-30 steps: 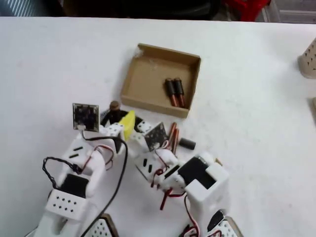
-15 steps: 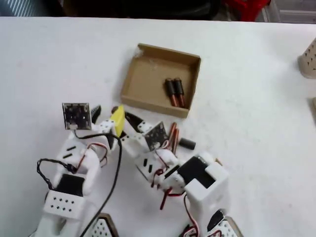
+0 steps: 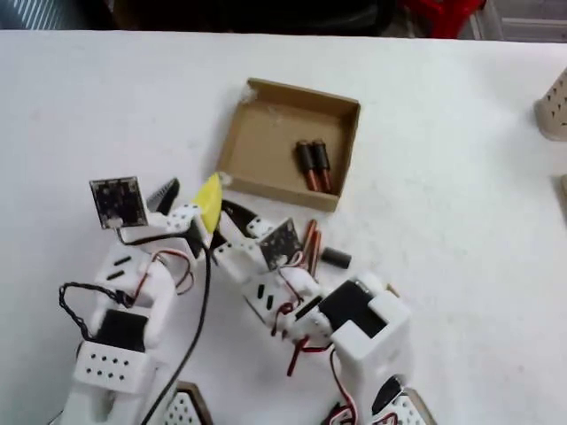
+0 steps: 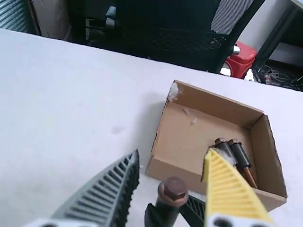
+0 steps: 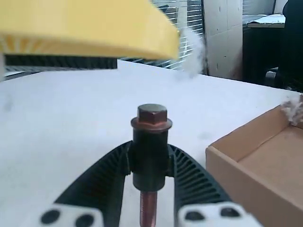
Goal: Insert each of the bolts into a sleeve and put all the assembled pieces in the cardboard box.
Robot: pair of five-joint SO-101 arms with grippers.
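Note:
My right gripper (image 5: 150,152) is shut on a black sleeve (image 5: 149,150) with a copper bolt (image 5: 151,117) pushed through it, held upright just in front of the cardboard box (image 3: 261,146). My left gripper (image 4: 173,156) stands open around and above that piece (image 4: 171,191), with its grey finger (image 4: 111,189) and yellow finger (image 4: 229,187) apart from it. From above, the left gripper (image 3: 190,188) sits left of the right gripper (image 3: 232,215). Two assembled pieces (image 3: 313,165) lie in the box (image 4: 189,132).
Two loose copper bolts (image 3: 310,239) and a black sleeve (image 3: 335,258) lie on the white table just right of the right arm's wrist. A tan perforated object (image 3: 554,108) stands at the right edge. The box's near wall (image 5: 258,175) is close beside the held piece.
The left gripper has let go of the bolt head, opened, and drawn back to the left. The right gripper has kept still with the sleeve and bolt in it.

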